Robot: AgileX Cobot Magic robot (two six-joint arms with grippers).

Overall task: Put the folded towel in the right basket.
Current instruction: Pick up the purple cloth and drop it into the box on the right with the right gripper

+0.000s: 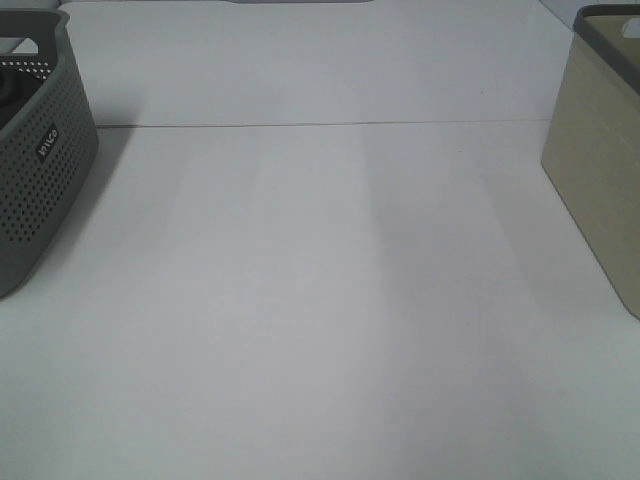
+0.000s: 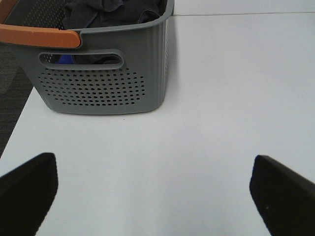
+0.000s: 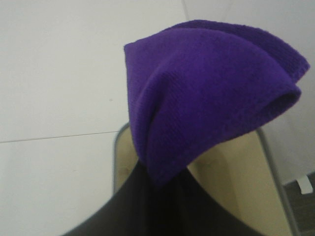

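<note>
The right gripper (image 3: 156, 189), clenched on the purple folded towel (image 3: 206, 93), holds it bunched above the open beige basket (image 3: 236, 172), which stands at the right edge of the white table (image 1: 320, 300). The left gripper (image 2: 157, 194) hovers well above the table, jaws spread wide with nothing between them, facing the perforated grey basket (image 2: 103, 83) that contains dark clothes (image 2: 113, 12).

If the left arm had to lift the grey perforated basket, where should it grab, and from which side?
Probably the strip of wall above the hand slot in the side of the grey basket facing the open left gripper. Come from that side, one finger through the slot, the other over the rim. The basket itself looks too wide to span.
</note>
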